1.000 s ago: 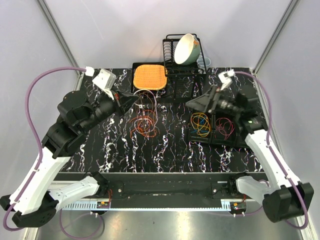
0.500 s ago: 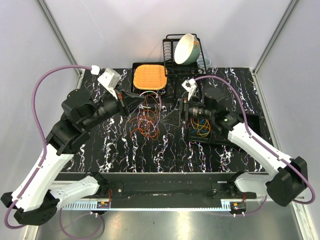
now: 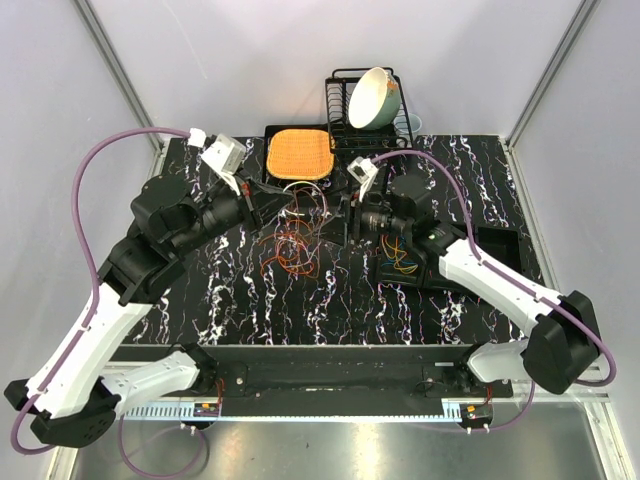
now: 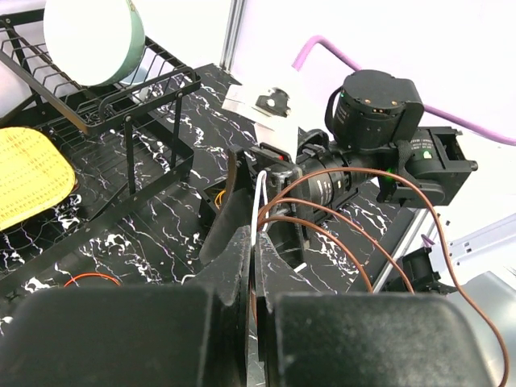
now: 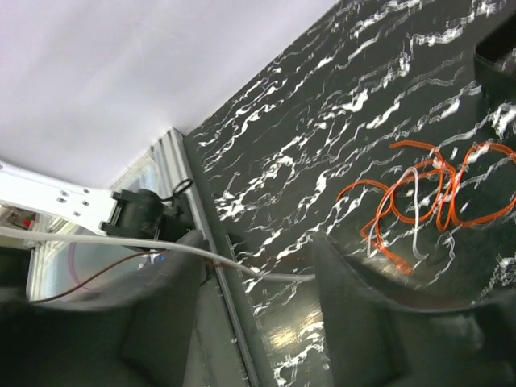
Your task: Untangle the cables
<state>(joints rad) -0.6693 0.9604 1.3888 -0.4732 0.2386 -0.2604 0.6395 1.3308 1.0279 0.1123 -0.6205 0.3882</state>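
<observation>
The cables (image 3: 290, 247) lie as a loose knot of orange, red and brown loops on the table (image 3: 250, 300), on the near side of the dish rack (image 3: 338, 120) and a little to its left. One end of the knot is lifted toward the rack: the left gripper (image 4: 255, 242) is pinched tight on a white strand (image 4: 260, 189) and some brown strands (image 4: 278, 216), which arc away from its tips. A second batch of coloured loops sits in a black bin (image 3: 497, 243), near side of the rack and to its right.

The right gripper (image 5: 256, 251) stands between the knot and that bin, its jaws apart, with the white strand running across the gap between them; no bite on it shows.

These wires look thin, light and limp, so they will likely follow any pull and drag their neighbours along. They are probably smooth-coated and could slip through a loose pinch. The best hold seems to be a single strand on a free stretch away from the crossings. A slow pull away from the left gripper should let the loops slide off instead of cinching.
</observation>
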